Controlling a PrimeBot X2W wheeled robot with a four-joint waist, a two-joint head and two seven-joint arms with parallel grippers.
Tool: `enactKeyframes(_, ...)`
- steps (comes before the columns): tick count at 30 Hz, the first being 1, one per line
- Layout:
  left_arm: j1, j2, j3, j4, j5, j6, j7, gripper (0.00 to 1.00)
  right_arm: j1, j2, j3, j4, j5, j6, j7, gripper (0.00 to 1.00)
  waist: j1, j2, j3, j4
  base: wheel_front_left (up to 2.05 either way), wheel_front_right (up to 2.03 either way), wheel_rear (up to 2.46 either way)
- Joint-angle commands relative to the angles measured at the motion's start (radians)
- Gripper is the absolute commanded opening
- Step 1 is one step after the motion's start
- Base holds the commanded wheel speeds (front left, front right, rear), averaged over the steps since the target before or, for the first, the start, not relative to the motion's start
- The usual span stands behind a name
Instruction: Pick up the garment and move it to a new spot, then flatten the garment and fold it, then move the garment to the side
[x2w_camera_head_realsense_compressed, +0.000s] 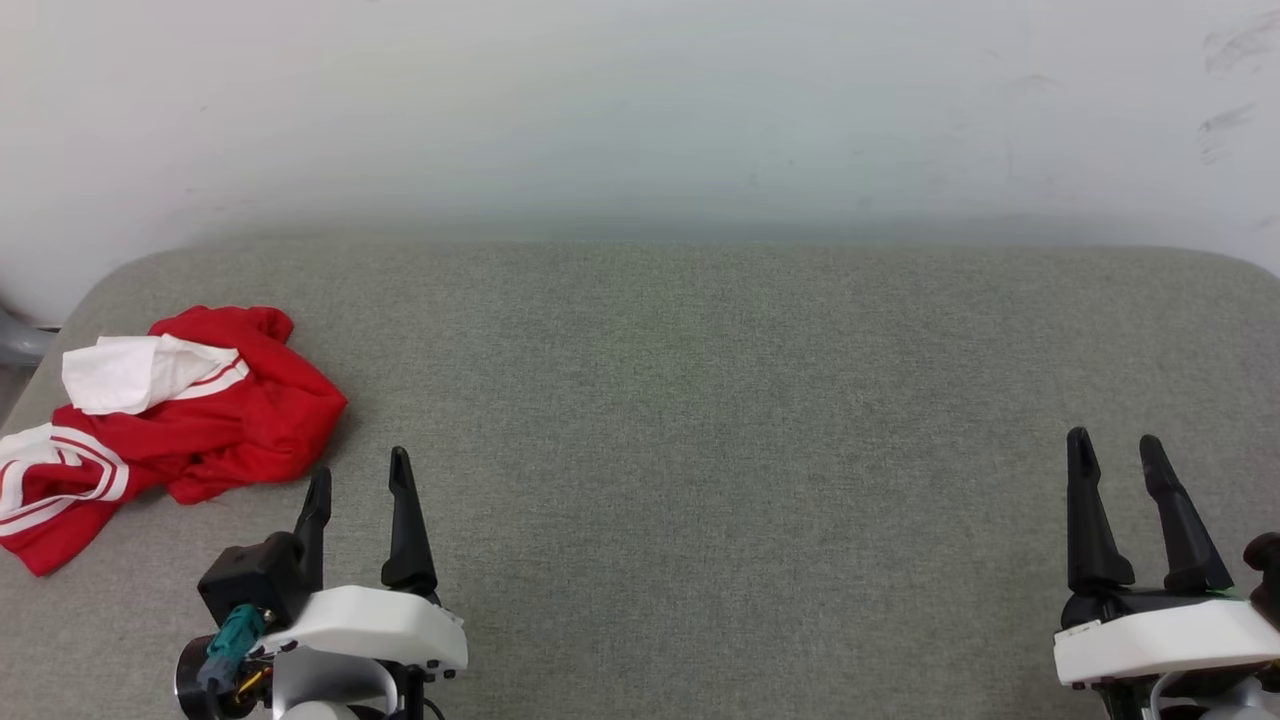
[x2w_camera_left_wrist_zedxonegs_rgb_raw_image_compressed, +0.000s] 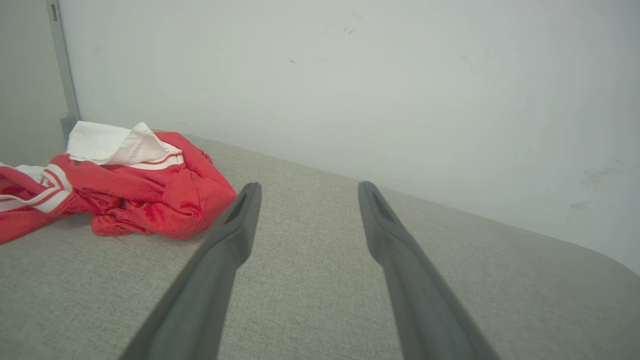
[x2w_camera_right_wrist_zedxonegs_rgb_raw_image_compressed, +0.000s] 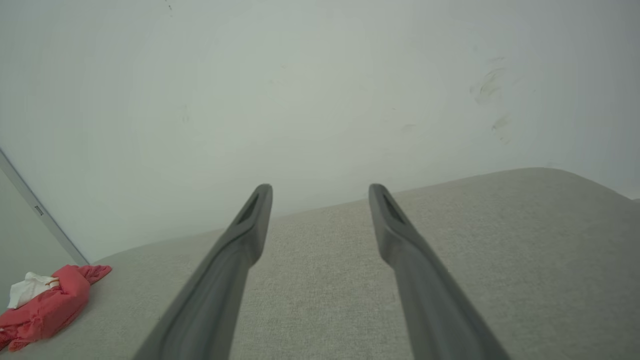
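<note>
Two pincers are gaping wide, holding nothing: left pincer (x2w_camera_head_realsense_compressed: 360, 465), right pincer (x2w_camera_head_realsense_compressed: 1113, 438) | crumpled red-and-white jersey garment (x2w_camera_head_realsense_compressed: 230, 420) is lying mid-left on grey fabric bench (x2w_camera_head_realsense_compressed: 700, 400)

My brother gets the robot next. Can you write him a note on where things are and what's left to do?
Left hand: open, empty, close to the shirt, not touching it.
Right hand: open, empty, far off at the other side.
Shirt: crumpled in a heap at the left end of the grey surface.
Done: nothing yet.
Left: pick up, move, flatten, fold, put aside.
</note>
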Motion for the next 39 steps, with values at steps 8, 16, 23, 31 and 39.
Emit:
enactKeyframes(8,0.011,0.005,-0.017,-0.009,0.084,0.011,-0.024,1.00,0.011,0.001,0.002,-0.020,-0.089,0.000,-0.024,1.00,0.0000,0.0000,-0.002,0.002,0.00,0.00,0.00)
enactKeyframes(16,0.016,0.003,-0.024,-0.004,0.150,0.013,-0.041,1.00,0.018,0.001,0.002,-0.023,-0.153,0.000,-0.041,1.00,0.0000,0.0000,-0.003,0.003,0.00,0.00,0.00)
enactKeyframes(23,0.024,-0.004,-0.025,0.007,0.196,0.004,-0.056,1.00,0.025,0.001,0.004,-0.026,-0.205,0.000,-0.055,1.00,0.0000,0.0000,-0.003,0.004,0.00,0.00,0.00)
enactKeyframes(31,0.025,-0.012,-0.020,0.020,0.250,-0.006,-0.071,1.00,0.029,0.001,0.005,-0.024,-0.249,0.000,-0.070,1.00,0.0000,0.0000,-0.001,0.007,0.00,0.00,0.00)
enactKeyframes(39,0.033,-0.020,-0.007,0.033,0.290,-0.021,-0.084,1.00,0.039,0.001,0.011,-0.012,-0.278,0.000,-0.084,1.00,0.0000,0.0000,-0.002,0.009,0.00,0.00,0.00)
